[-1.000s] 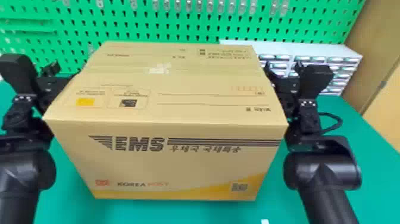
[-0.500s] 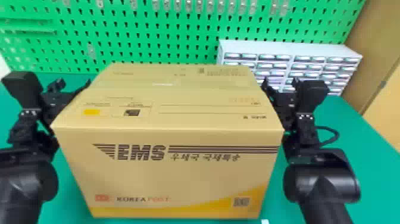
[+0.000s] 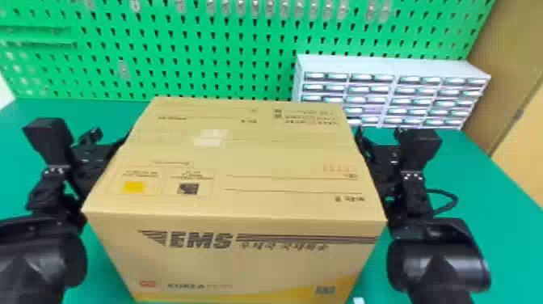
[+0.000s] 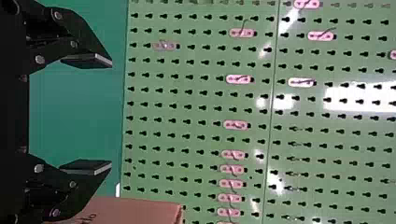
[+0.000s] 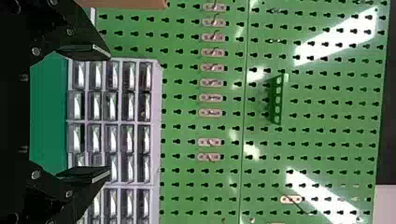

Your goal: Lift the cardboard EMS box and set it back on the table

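Left arm and right arm: black, with smooth, glossy, rounded housings; boxy matte-black blocks above, each over a row of small pale dots, and a thin black cable looping beside the right arm. Left gripper and right gripper: black, angular linkages, round silvery screws, flat dark pads with paler end edges.

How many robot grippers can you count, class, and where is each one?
2. The left gripper is beside the cardboard box on its left, and the right gripper is beside it on its right.
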Controlling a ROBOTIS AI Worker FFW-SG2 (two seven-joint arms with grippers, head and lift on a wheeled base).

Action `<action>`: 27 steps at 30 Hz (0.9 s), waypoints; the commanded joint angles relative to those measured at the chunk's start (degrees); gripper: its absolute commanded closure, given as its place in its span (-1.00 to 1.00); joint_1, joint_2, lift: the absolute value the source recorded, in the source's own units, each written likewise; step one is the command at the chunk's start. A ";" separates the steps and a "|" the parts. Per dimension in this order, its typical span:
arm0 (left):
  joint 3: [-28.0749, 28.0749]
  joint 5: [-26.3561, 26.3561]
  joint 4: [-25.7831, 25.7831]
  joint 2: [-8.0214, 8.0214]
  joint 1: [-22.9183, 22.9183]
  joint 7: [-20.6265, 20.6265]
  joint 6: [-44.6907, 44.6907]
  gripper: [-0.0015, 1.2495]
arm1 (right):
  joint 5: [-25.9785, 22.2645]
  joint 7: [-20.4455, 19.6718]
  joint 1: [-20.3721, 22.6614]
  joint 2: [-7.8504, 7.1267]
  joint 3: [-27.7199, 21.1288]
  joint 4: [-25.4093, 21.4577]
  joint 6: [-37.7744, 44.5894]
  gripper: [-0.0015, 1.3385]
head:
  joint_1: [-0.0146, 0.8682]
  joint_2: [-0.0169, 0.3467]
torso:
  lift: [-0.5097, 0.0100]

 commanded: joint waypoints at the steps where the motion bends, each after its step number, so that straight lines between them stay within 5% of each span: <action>1: -0.32 0.28 1.24 -0.01 0.24 -0.28 -0.40 -0.22 | -0.01 0.01 0.45 -0.19 0.44 0.56 0.07 -0.40 | 0.57 -0.99 | 0.59; 12: 2.31 -0.07 1.33 -0.01 0.24 -1.16 -1.28 -0.22 | -0.09 0.01 0.37 -0.80 -0.53 0.29 0.07 -0.40 | 0.57 -0.99 | 0.59; 27: 11.80 -2.18 1.15 0.08 -0.02 -5.55 -2.25 -0.22 | -1.94 0.18 2.91 -5.90 -6.95 -2.87 0.07 -0.41 | 0.57 -0.99 | 0.59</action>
